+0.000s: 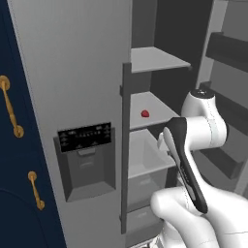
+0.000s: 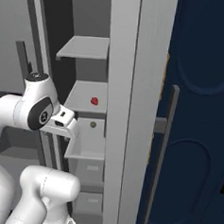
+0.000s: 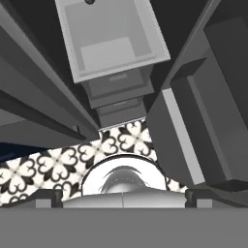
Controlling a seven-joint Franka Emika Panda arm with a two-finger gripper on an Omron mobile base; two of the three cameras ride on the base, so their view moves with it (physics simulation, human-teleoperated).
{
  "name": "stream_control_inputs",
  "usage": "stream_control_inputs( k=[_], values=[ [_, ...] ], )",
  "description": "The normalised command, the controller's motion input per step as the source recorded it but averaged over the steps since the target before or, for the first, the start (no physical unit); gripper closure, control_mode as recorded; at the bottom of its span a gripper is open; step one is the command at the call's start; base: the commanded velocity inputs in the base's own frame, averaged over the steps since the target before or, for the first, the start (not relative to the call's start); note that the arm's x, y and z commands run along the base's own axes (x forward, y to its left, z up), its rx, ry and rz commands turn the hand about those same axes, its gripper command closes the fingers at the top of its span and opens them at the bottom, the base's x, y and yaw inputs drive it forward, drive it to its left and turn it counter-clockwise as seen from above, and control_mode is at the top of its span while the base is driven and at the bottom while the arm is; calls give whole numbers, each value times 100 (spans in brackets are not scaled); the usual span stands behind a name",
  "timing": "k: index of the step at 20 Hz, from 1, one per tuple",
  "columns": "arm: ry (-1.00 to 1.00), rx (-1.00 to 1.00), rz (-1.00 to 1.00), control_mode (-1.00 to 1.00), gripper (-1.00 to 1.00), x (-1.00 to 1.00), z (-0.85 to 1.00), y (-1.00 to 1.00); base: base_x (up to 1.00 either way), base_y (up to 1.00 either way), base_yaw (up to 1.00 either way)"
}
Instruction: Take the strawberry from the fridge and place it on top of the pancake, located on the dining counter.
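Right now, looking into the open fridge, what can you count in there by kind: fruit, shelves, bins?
Strawberry: 1, on the middle shelf
Shelves: 2, counting the upper shelf
Open bin below the shelves: 1
Small dark round thing at the bin's back, too small to tell: 1
Total: 5

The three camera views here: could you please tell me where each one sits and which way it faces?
Left base view: behind the arm's left, facing the open tall grey fridge; white arm lower right.
Right base view: behind its right, same fridge; arm lower left.
Hand view: on the hand, looking down at fridge drawers and patterned floor.
Both base views share the tiny red strawberry on its shelf.
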Motion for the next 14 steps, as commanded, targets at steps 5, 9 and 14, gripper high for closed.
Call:
stream_control_inputs(
  k=[5, 9, 14],
  values=[
    [0, 0, 0, 100, -100, 0, 0, 0, 34, -8, 3],
    [0, 0, 0, 100, -100, 0, 0, 0, 42, -4, 3],
    [0, 0, 0, 100, -100, 0, 0, 0, 40, -7, 4]
  ],
)
